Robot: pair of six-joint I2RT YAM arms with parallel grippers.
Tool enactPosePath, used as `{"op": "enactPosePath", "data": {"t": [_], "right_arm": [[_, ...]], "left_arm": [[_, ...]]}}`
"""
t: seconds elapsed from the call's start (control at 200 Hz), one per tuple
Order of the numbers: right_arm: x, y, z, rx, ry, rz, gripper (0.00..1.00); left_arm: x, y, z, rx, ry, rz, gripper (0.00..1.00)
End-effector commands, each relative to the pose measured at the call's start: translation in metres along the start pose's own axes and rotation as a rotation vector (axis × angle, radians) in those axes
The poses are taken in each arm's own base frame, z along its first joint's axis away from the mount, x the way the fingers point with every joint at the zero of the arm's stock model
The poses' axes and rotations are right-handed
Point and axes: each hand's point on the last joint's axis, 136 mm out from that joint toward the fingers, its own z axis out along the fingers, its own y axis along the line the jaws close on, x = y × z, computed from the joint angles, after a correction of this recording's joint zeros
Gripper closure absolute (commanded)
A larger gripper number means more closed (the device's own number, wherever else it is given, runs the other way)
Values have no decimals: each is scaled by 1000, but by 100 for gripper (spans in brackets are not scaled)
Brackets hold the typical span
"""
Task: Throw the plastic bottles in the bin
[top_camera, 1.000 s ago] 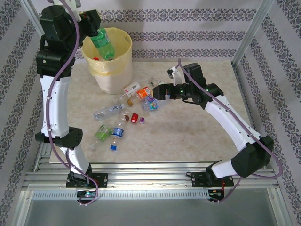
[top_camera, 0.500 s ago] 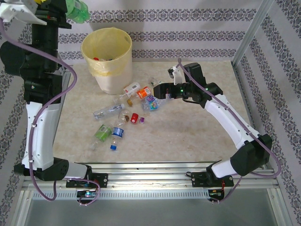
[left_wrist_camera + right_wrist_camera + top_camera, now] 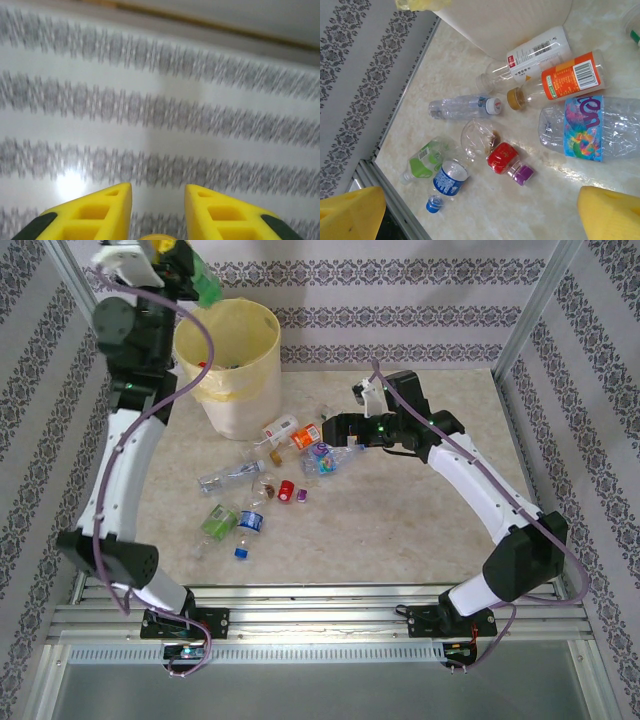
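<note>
The bin point(image 3: 238, 405) is a cream bucket with a yellow bag, standing at the back left. My left gripper point(image 3: 182, 262) is raised high by its left rim. A green bottle point(image 3: 205, 287) lies against it, over the rim. In the left wrist view the yellow fingers point(image 3: 107, 207) stand a little apart, with a yellow cap point(image 3: 159, 236) low between them. I cannot see whether they still grip. My right gripper point(image 3: 335, 428) hangs open above several loose plastic bottles: orange-labelled point(image 3: 570, 77), white-labelled point(image 3: 535, 55), multicoloured point(image 3: 590, 127) and red-labelled point(image 3: 502, 157).
More bottles lie nearer the front: a clear one point(image 3: 230, 477), a green-labelled one point(image 3: 215, 522) and a blue-labelled one point(image 3: 250, 525). A few bottles lie inside the bin. Metal frame posts and patterned walls ring the marble table point(image 3: 400, 530), whose right half is bare.
The left arm swung from the far upper left back towards the bin, carrying the green bottle to the bin's left rim. The right gripper edged slightly left.
</note>
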Motion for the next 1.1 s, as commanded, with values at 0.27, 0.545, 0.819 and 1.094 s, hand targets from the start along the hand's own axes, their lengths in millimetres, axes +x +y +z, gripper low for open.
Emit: {"op": "enactPosePath", "data": {"t": [0.27,0.545,0.819,1.094], "right_arm": [[62,5,54,-1,273,47,2],[116,-18,89,82,546,-128,2],[125,-40,114,105,610,-300,4],[123,-44,142,79,645,-379,6]], "left_arm": [[115,0,-6,60,360,-164,0],[42,-34,-40,184,382,-239,0],[5,-65,-98,290,445,-259,0],[-6,-63,-148,278,489,-253,0]]}}
